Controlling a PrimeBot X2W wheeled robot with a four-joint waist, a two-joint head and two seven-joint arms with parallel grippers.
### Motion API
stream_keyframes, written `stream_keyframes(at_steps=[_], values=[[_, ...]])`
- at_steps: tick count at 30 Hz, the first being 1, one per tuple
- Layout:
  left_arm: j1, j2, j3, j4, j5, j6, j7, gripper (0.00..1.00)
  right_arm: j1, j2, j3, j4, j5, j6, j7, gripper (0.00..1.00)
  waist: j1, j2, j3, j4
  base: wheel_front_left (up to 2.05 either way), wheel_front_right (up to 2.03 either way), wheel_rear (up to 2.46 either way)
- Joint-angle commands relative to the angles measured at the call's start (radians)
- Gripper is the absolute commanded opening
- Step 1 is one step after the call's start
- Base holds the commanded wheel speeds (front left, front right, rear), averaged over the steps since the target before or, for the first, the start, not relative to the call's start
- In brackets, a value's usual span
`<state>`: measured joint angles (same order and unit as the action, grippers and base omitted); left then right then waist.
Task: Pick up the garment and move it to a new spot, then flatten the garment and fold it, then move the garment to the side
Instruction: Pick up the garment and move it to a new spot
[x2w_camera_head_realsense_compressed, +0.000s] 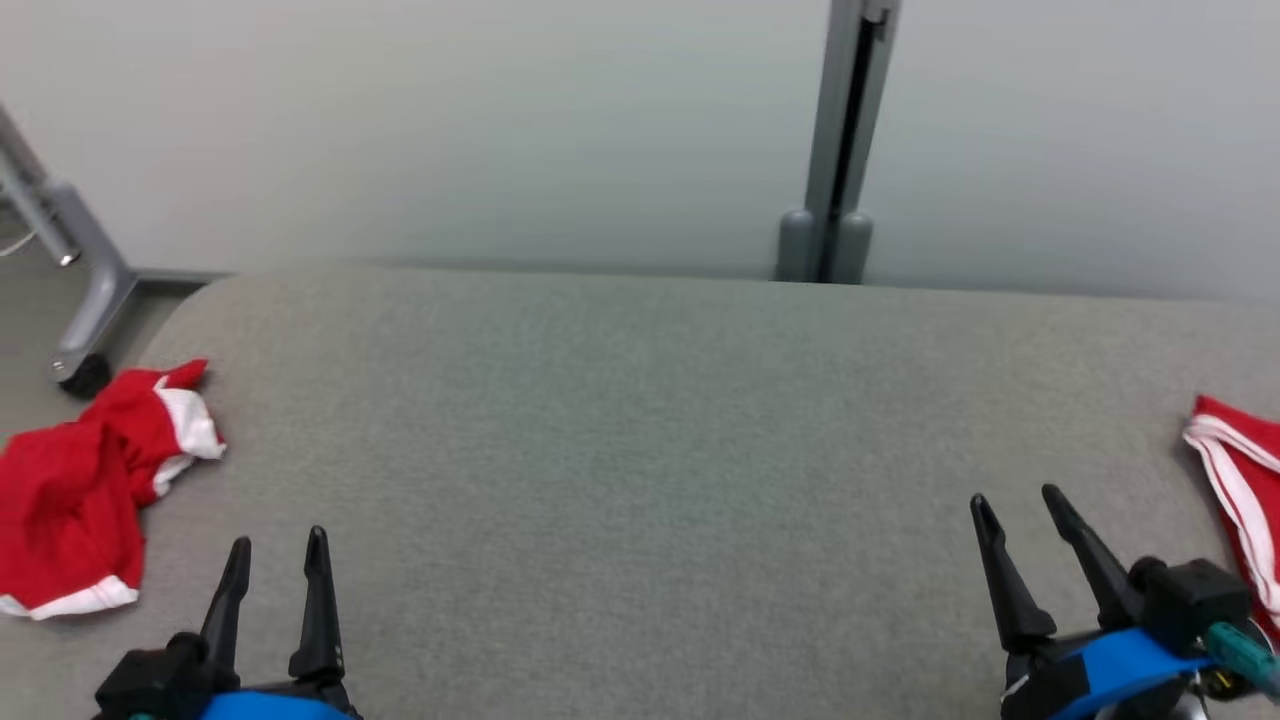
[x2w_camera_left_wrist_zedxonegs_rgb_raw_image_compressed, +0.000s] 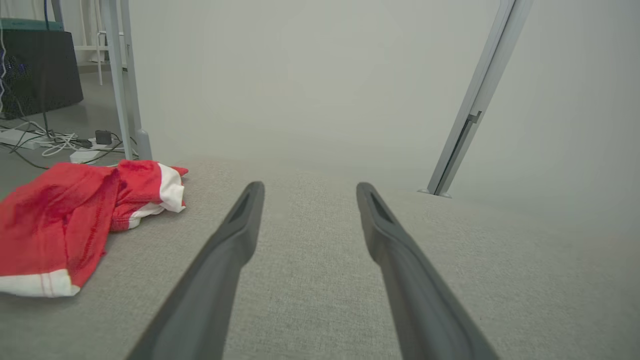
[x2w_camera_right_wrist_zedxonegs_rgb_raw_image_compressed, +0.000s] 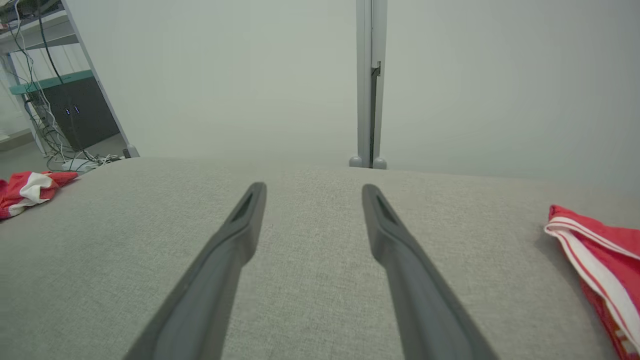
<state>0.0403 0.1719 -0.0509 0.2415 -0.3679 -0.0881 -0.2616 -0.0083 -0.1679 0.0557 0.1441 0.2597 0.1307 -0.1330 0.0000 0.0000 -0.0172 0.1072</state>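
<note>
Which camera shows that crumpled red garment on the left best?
The left wrist view: the crumpled red garment is close, large and detailed. The head view shows it smaller; the right wrist view catches a far corner.

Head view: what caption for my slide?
Left gripper and right gripper open over grey surface; crumpled garment left, striped garment right.

No readable text, labels or numbers appear on anything here.

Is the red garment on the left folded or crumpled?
Crumpled. The red garment lies in a loose, wrinkled heap at the left edge of the grey surface, not flattened.
</note>
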Motion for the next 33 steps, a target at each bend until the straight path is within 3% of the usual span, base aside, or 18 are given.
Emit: stream_keyframes(at_steps=[1, 9, 16, 27, 33], values=[[0.006, 0.004, 0.001, -0.003, 0.004, -0.001, -0.005, 1.00, 0.005, 0.003, 0.002, -0.002, -0.006, 0.000, 0.000, 1.00, 0.0000, 0.0000, 0.026, 0.052, 0.00, 0.00, 0.00], [0.019, 0.003, 0.013, -0.010, 0.008, -0.003, -0.004, 1.00, -0.015, 0.012, 0.036, 0.008, -0.005, 0.000, 0.002, 1.00, 0.0000, 0.0000, 0.031, 0.216, 0.00, 0.00, 0.00], [0.019, 0.006, 0.021, -0.012, 0.005, -0.003, -0.005, 1.00, -0.039, 0.013, 0.066, 0.021, -0.001, 0.000, 0.003, 1.00, 0.0000, 0.0000, 0.040, 0.293, 0.00, 0.00, 0.00], [0.018, -0.005, 0.029, -0.027, -0.016, -0.005, 0.000, 1.00, -0.047, 0.015, 0.068, 0.028, -0.004, 0.000, -0.002, 1.00, 0.0000, 0.0000, 0.056, 0.312, 0.00, 0.00, 0.00], [-0.104, 0.042, 0.087, -0.084, -0.078, 0.022, 0.116, 1.00, -0.061, -0.007, 0.064, -0.003, -0.013, 0.000, 0.015, 1.00, 0.0000, 0.0000, 0.107, 0.286, 0.00, 0.00, 0.00]])
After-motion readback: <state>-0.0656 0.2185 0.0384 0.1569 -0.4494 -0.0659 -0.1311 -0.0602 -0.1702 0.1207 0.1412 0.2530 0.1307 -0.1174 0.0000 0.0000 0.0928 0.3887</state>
